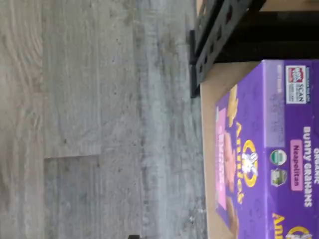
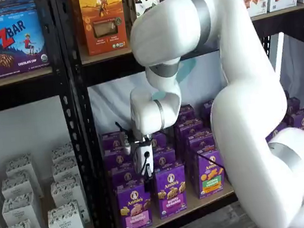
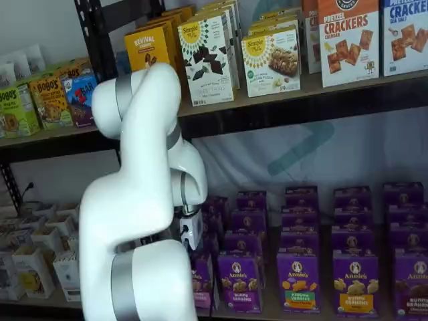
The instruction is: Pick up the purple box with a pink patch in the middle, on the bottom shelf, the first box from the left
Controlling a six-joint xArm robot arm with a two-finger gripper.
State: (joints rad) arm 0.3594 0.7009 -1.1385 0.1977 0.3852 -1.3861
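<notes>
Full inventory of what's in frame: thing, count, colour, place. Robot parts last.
purple box: one, purple with pink patch, front left of bottom shelf
other purple boxes: many, rows beside and behind it
white cartons: several, low in the left bay
cracker boxes: several, white and red, upper shelf
orange boxes: several, upper shelf
floor: grey planks
arm: white, in front of shelves
gripper: white body above the purple box, fingers unclear
</notes>
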